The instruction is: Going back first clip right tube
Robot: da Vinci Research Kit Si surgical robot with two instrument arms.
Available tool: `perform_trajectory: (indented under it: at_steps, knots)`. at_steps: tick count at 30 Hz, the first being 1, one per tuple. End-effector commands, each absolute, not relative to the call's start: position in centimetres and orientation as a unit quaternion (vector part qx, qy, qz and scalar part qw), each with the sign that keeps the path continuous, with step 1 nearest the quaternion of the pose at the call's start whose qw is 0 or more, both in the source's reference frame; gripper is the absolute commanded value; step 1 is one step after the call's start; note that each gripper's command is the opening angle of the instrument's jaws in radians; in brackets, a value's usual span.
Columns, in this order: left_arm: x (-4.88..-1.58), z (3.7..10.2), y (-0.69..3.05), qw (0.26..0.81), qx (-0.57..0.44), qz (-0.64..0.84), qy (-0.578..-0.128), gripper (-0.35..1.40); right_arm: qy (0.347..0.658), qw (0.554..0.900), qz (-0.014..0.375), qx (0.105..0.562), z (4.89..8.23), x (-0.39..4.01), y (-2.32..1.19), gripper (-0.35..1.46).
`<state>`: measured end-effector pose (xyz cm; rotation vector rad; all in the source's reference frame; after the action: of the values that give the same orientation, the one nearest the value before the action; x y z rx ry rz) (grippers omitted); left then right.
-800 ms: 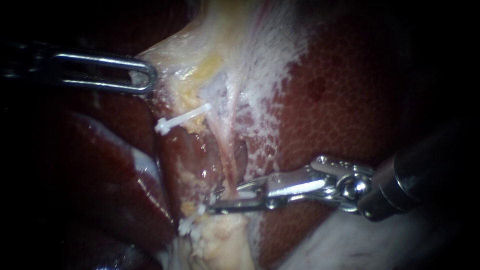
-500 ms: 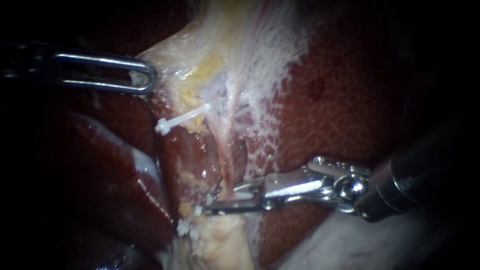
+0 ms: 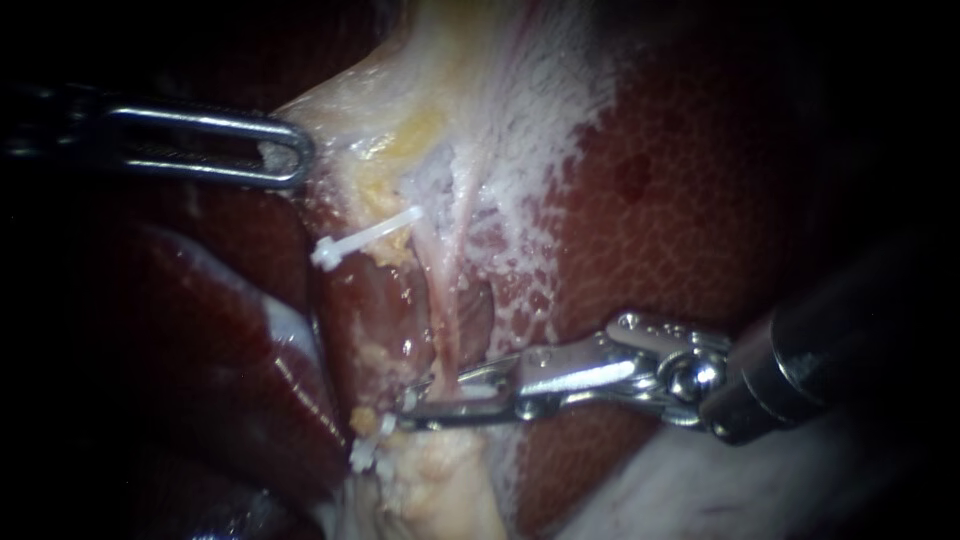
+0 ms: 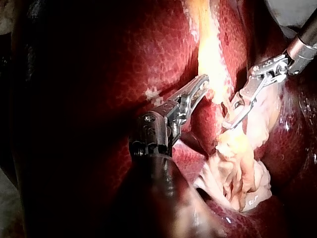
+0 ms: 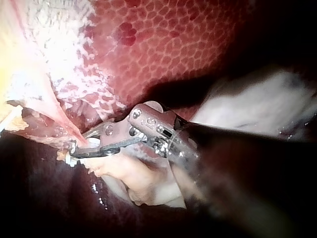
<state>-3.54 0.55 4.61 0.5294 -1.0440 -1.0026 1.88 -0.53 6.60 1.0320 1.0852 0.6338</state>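
1. L instrument (image 3: 297,152): jaws clamped on pale tissue (image 3: 345,110).
2. White clip (image 3: 364,452) lies just past R tips.
3. Right tube (image 3: 447,335) runs betw R instrument (image 3: 430,400) jaws, slightly parted. Step: prob. advancing; nxt, close clip on tube.

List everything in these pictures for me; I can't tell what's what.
liver: one, dark red, around everything
pale tissue: one sheet, cream-yellow, upper middle
tube: one, pink, running down the middle
upper clip: one, white, left of the tube
lower clips: two, white, one in the right instrument's jaws, one just past its tip
fatty lump: one, cream, bottom middle
left instrument: one, steel, jaws shut on the pale tissue's edge
right instrument: one, steel, tip at the tube
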Motion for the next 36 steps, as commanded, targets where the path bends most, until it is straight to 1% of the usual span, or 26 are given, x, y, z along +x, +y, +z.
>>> perform_trajectory:
  at_steps: [1, 3, 4, 5, 10, 17, 20, 27, 36]
  knots:
    - [-3.54, 4.61, 0.54, 0.717, 0.239, -0.453, -0.472, -0.35, 0.485, 0.687, 0.283, 0.461, 6.59, 1.88, -0.53, 0.04]
    - [-3.54, 4.61, 0.54, 0.718, 0.239, -0.453, -0.472, -0.35, 0.489, 0.69, 0.276, 0.457, 6.59, 1.88, -0.53, 0.19]
    - [-3.54, 4.61, 0.54, 0.718, 0.239, -0.453, -0.472, -0.35, 0.493, 0.694, 0.268, 0.451, 6.59, 1.89, -0.53, 0.32]
    - [-3.54, 4.61, 0.54, 0.718, 0.239, -0.453, -0.472, -0.35, 0.497, 0.697, 0.262, 0.446, 6.59, 1.9, -0.53, 0.39]
    - [-3.54, 4.61, 0.54, 0.718, 0.239, -0.453, -0.472, -0.35, 0.518, 0.714, 0.219, 0.416, 6.59, 1.92, -0.52, 0.53]
    - [-3.54, 4.6, 0.53, 0.717, 0.239, -0.454, -0.472, -0.35, 0.544, 0.735, 0.159, 0.372, 6.58, 1.93, -0.49, 0.6]
    - [-3.54, 4.59, 0.53, 0.717, 0.239, -0.454, -0.472, -0.35, 0.551, 0.738, 0.144, 0.362, 6.58, 1.93, -0.45, 0.6]
    - [-3.54, 4.59, 0.53, 0.717, 0.239, -0.454, -0.472, -0.35, 0.558, 0.742, 0.126, 0.35, 6.57, 1.9, -0.4, 0.6]
    - [-3.54, 4.6, 0.53, 0.718, 0.239, -0.453, -0.472, -0.35, 0.559, 0.742, 0.122, 0.35, 6.54, 1.81, -0.38, 0.6]
